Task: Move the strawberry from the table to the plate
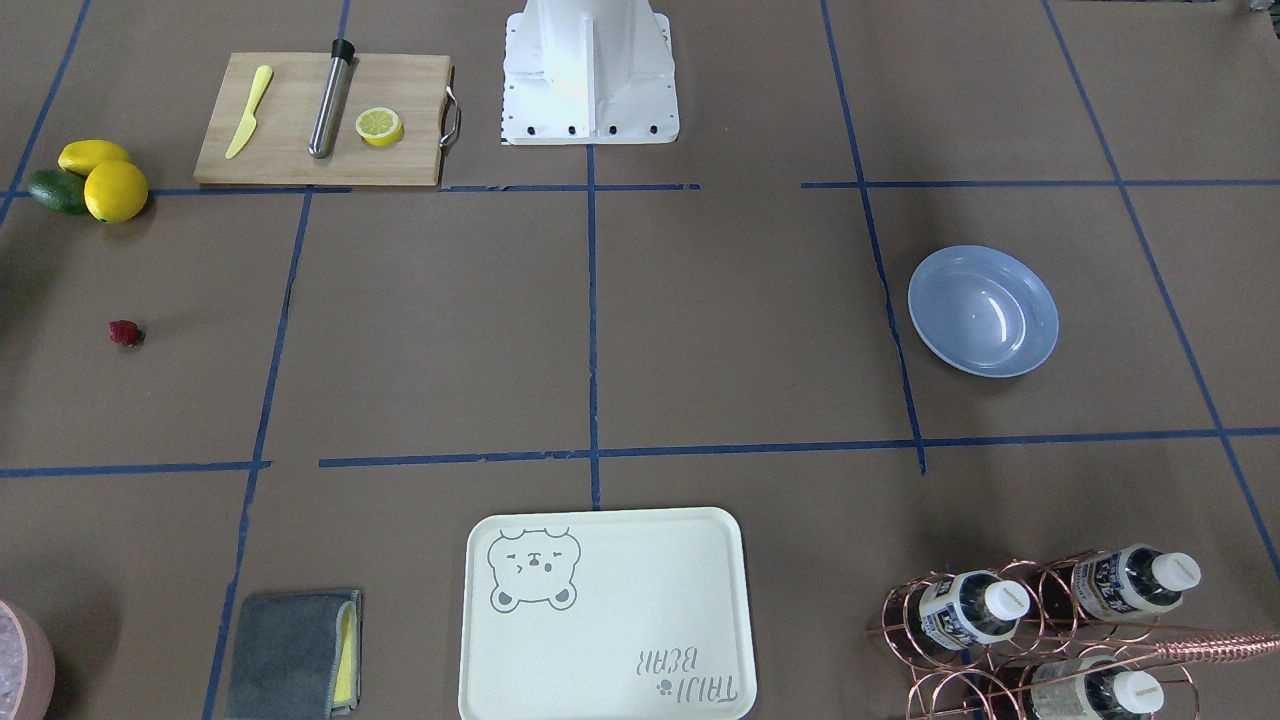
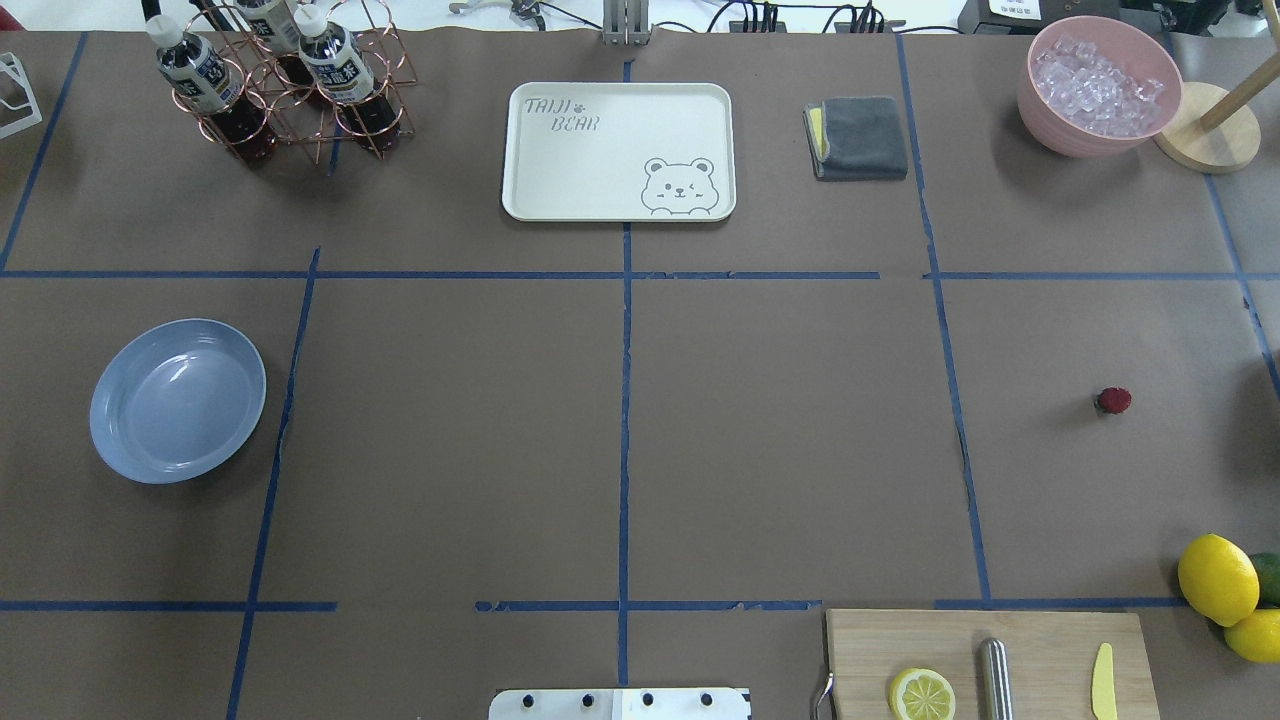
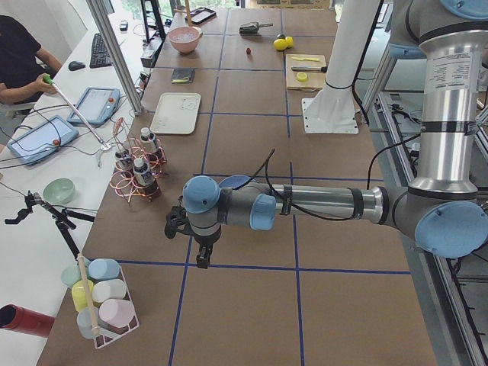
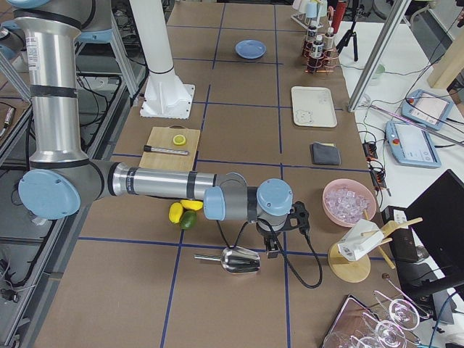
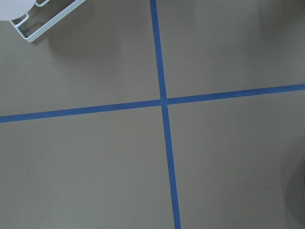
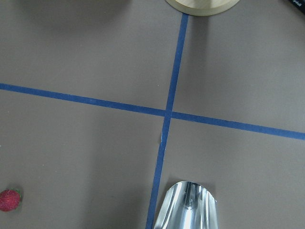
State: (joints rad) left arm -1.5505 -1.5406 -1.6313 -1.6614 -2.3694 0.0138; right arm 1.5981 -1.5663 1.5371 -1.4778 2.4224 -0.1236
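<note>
The strawberry [image 2: 1112,401] is a tiny dark-red berry lying alone on the brown table [image 2: 780,420], far on the robot's right; it also shows at the left edge of the front view [image 1: 125,333] and in the bottom-left corner of the right wrist view [image 6: 8,200]. The light-blue plate [image 2: 177,400] stands bare on the opposite side [image 1: 983,311]. Only the side views show the arms. The right gripper [image 4: 272,250] hangs high beyond the strawberry's end, beside a metal scoop [image 4: 232,259]. The left gripper [image 3: 202,255] hangs past the plate. Whether either is open or shut, I cannot tell.
A cutting board [image 2: 985,660] with a lemon half, a metal rod and a yellow knife lies near the base. Lemons [image 2: 1217,578] and an avocado sit beside it. Farther off are a cream bear tray [image 2: 618,150], a grey cloth [image 2: 858,138], a bottle rack [image 2: 280,85] and a pink ice bowl [image 2: 1098,85].
</note>
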